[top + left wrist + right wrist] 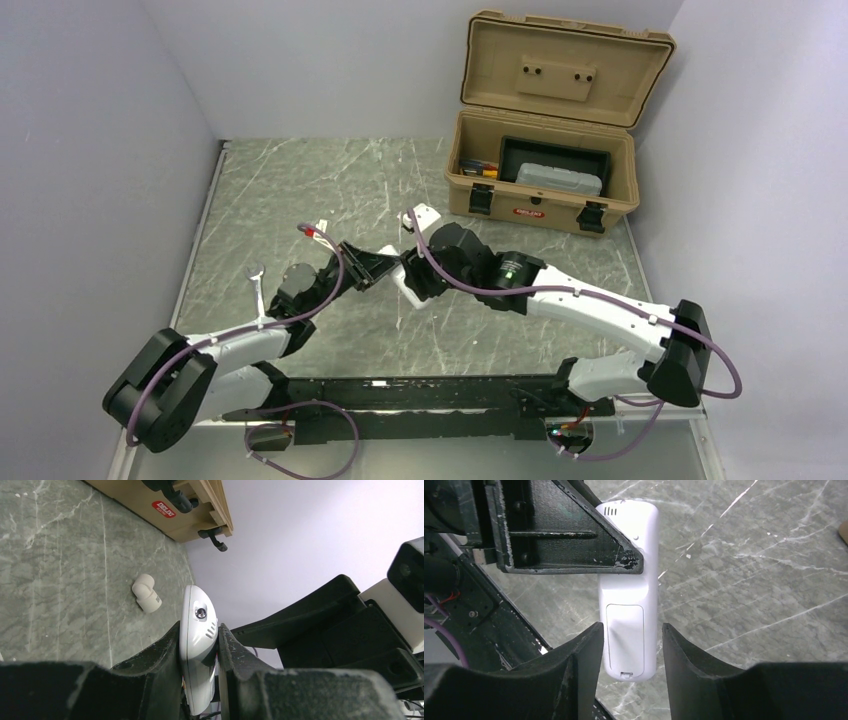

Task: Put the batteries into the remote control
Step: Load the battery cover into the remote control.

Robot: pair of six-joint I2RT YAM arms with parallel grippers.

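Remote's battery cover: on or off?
On. In the right wrist view the cover sits flush in the back of the remote, seam unbroken, no cavity showing.

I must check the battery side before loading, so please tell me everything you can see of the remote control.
The remote control is a slim white handset of smooth plastic with rounded corners. It is held above the table, clamped in the left gripper, with one finger lying across its back. The back faces the right wrist camera, and the battery cover is closed. The far end carries a small dark emitter and short slots. The open right gripper flanks the cover end.
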